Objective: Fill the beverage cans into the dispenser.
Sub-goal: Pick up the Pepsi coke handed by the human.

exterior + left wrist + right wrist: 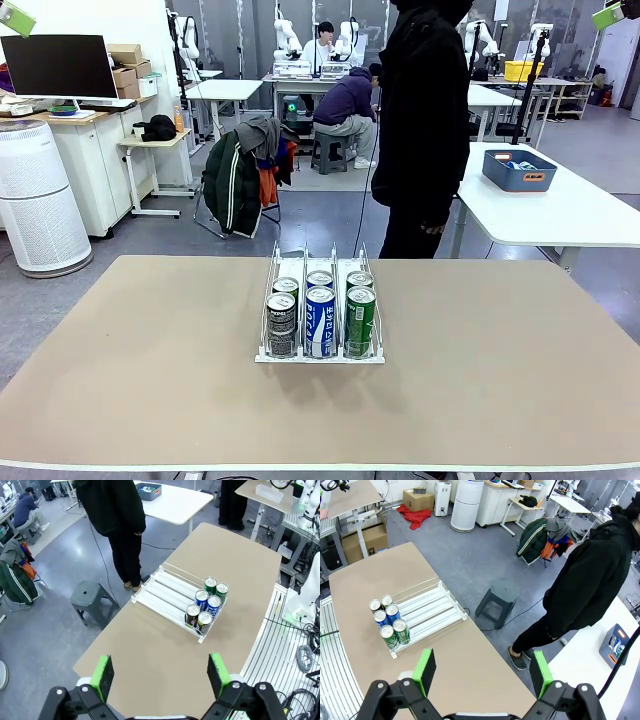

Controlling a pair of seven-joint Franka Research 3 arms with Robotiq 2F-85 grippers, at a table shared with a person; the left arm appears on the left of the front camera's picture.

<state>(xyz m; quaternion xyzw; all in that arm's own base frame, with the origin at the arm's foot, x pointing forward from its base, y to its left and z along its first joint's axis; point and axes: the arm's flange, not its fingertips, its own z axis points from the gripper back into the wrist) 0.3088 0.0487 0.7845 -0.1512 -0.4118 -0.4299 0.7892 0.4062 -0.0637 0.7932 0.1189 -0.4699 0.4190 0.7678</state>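
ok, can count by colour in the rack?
black cans: 2
blue-and-white cans: 2
green cans: 2
total: 6, all in the rack

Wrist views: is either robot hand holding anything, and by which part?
Nothing is held. The left hand and right hand are both open and empty above the table; the cans stand in the dispenser.

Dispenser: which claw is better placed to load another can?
Right, marginally. Left claw and right claw both hang open and empty, the dispenser midway between them, but the person stands nearer the right arm's side.
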